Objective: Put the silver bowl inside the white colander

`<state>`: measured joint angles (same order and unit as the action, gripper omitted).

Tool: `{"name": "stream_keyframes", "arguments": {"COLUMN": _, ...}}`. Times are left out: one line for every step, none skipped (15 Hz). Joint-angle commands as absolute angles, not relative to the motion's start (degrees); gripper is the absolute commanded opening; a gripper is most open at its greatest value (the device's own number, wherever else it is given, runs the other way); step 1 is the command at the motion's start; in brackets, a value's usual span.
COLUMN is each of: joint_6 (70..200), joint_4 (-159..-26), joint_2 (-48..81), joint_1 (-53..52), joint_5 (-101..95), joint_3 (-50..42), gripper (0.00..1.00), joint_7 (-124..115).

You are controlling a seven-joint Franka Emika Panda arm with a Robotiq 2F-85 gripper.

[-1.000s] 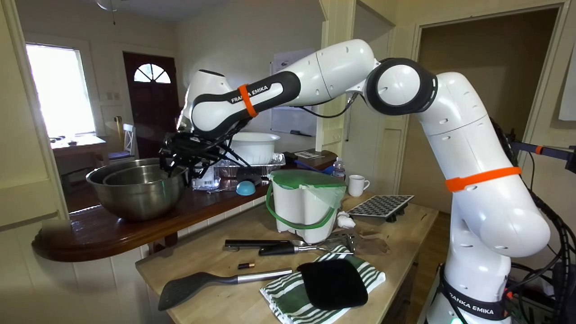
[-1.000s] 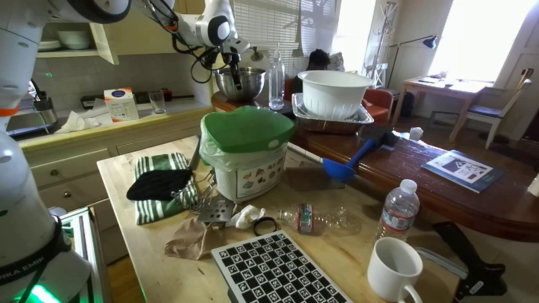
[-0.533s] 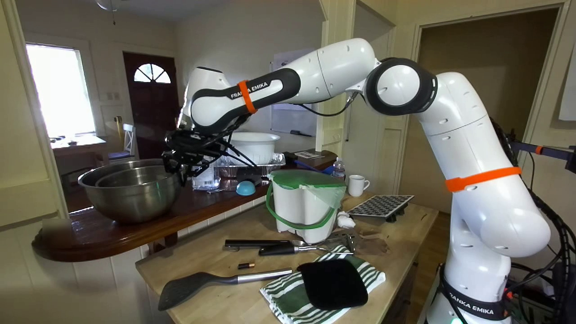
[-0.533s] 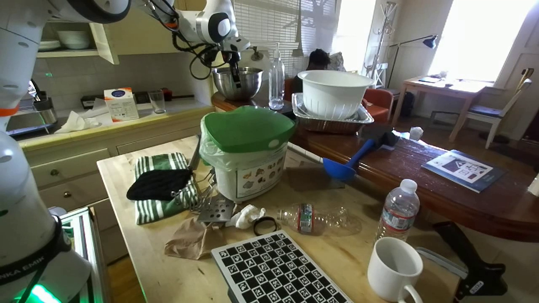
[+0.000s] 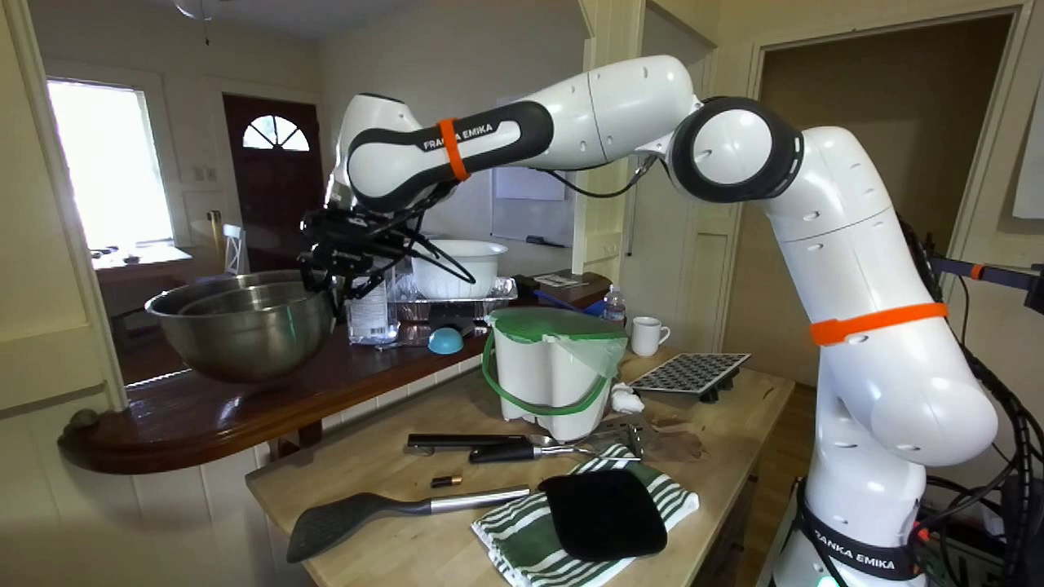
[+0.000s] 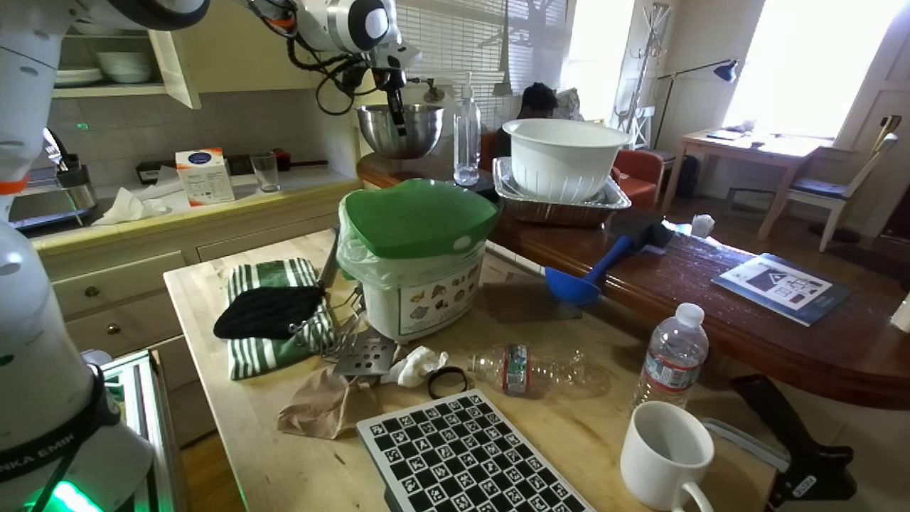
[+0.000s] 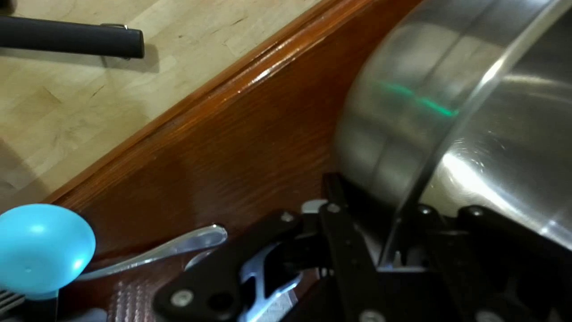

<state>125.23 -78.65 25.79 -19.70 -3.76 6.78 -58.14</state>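
Observation:
Large and shiny, the silver bowl (image 5: 245,342) hangs slightly tilted just over the dark wooden ledge, its reflection visible below it. A second round edge shows inside it. My gripper (image 7: 380,197) is shut on its rim, one finger outside the wall and the other inside, mostly dark in the wrist view. In an exterior view the gripper (image 6: 398,124) reaches down onto the near side of the silver bowl (image 6: 421,139). The white colander (image 6: 565,160) stands upright in a foil tray further along the ledge; part of the colander (image 5: 461,271) shows behind the arm's cables.
A tall clear pump bottle (image 6: 467,142) stands between the bowl and the foil tray (image 6: 547,212). On the lower table is a green-lidded white bin (image 6: 419,284). A light-blue cup (image 7: 44,250) and a spoon (image 7: 178,246) lie on the ledge beside the gripper.
My gripper has shut on the silver bowl's rim. The bowl, first shifted a little along the ledge, has risen off it together with the arm. The colander has not moved.

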Motion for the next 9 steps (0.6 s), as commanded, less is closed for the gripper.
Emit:
{"name": "stream_keyframes", "arguments": {"joint_6": 122.3, "joint_4": -76.69, "joint_2": 19.75, "joint_1": -18.82, "joint_5": -2.68, "joint_3": 6.39, "gripper": 0.04, "joint_7": -56.78}}
{"name": "stream_keyframes", "arguments": {"joint_6": 122.13, "joint_4": -76.42, "joint_2": 18.43, "joint_1": -18.42, "joint_5": -2.66, "joint_3": 6.31, "gripper": 0.04, "joint_7": -56.53}}
{"name": "stream_keyframes", "arguments": {"joint_6": 122.73, "joint_4": -76.43, "joint_2": 16.96, "joint_1": -17.52, "joint_5": -1.67, "joint_3": 6.69, "gripper": 0.04, "joint_7": -55.62}}
{"name": "stream_keyframes", "arguments": {"joint_6": 122.26, "joint_4": -75.65, "joint_2": 15.75, "joint_1": -17.15, "joint_5": -1.66, "joint_3": 6.6, "gripper": 0.04, "joint_7": -55.11}}
{"name": "stream_keyframes", "arguments": {"joint_6": 121.23, "joint_4": -74.58, "joint_2": 14.65, "joint_1": -16.83, "joint_5": -1.95, "joint_3": 6.43, "gripper": 0.04, "joint_7": -54.68}}
{"name": "stream_keyframes", "arguments": {"joint_6": 121.06, "joint_4": -73.79, "joint_2": 13.54, "joint_1": -16.31, "joint_5": -1.86, "joint_3": 6.26, "gripper": 0.04, "joint_7": -54.41}}
{"name": "stream_keyframes", "arguments": {"joint_6": 121.32, "joint_4": -73.08, "joint_2": 12.43, "joint_1": -15.64, "joint_5": -1.36, "joint_3": 6.19, "gripper": 0.04, "joint_7": -53.91}}
{"name": "stream_keyframes", "arguments": {"joint_6": 120.68, "joint_4": -71.92, "joint_2": 11.5, "joint_1": -15.17, "joint_5": -1.3, "joint_3": 6.03, "gripper": 0.04, "joint_7": -53.55}}
{"name": "stream_keyframes", "arguments": {"joint_6": 119.99, "joint_4": -70.91, "joint_2": 10.54, "joint_1": -14.7, "joint_5": -1.57, "joint_3": 5.67, "gripper": 0.04, "joint_7": -53.41}}
